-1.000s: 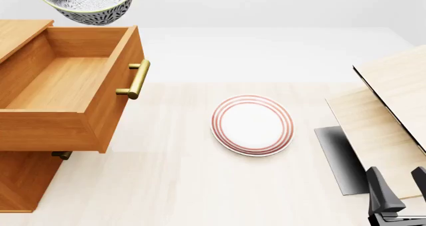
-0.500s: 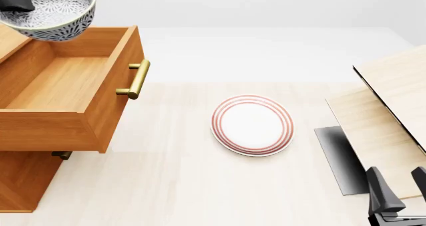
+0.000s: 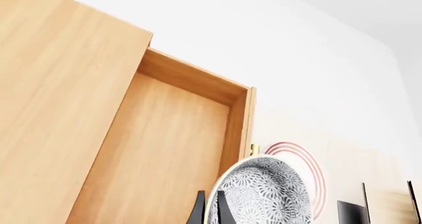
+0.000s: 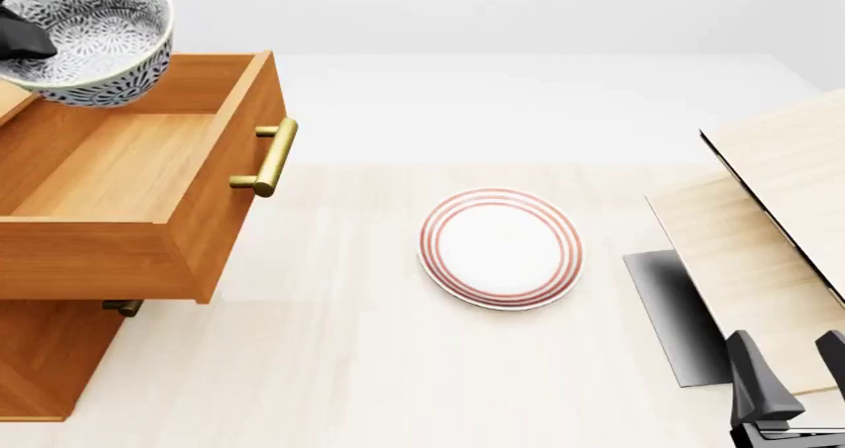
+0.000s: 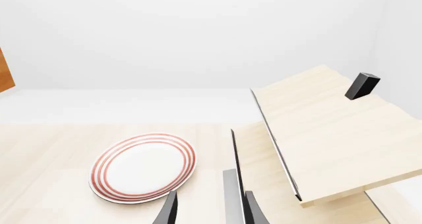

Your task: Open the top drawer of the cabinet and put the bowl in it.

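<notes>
Small round white bowl with dark blue-grey speckles (image 4: 87, 35) held up over the open orange-brown wooden top drawer (image 4: 126, 186)
The left gripper (image 3: 209, 210) pinches the bowl's rim; the right gripper (image 5: 207, 210) sits spread apart and holds nothing, near the flat white plate with red rings (image 4: 501, 248)

I see the bowl (image 4: 90, 41) pinched at its rim by my left gripper (image 4: 24, 33), tilted above the far left corner of the pulled-out top drawer (image 4: 126, 176). A red-ringed plate (image 4: 501, 247) lies mid-counter (image 4: 343, 369).
</notes>
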Available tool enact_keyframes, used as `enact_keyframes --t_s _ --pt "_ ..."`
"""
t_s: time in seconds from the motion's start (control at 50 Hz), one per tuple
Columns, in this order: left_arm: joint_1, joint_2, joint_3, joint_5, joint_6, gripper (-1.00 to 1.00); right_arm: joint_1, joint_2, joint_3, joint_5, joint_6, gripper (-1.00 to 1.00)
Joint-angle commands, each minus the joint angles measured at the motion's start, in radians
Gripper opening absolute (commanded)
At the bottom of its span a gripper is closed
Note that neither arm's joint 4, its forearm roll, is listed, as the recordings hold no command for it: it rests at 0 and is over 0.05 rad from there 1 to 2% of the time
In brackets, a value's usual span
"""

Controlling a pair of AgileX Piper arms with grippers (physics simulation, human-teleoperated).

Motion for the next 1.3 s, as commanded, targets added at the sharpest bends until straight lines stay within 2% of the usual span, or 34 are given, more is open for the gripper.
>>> enact_keyframes --t_s 0.02,0.3,1.3 --pt "0.034 0.004 0.047 -0.042 -0.008 -1.00 0.000 -0.002 0.002 0.000 -0.001 1.00" --pt "0.060 0.049 0.057 -0.069 0.009 -1.00 0.000 -0.002 0.002 0.000 -0.001 1.00" --pt "0.102 0.147 0.242 -0.264 -0.026 -1.00 0.000 -0.002 0.002 0.000 -0.001 1.00"
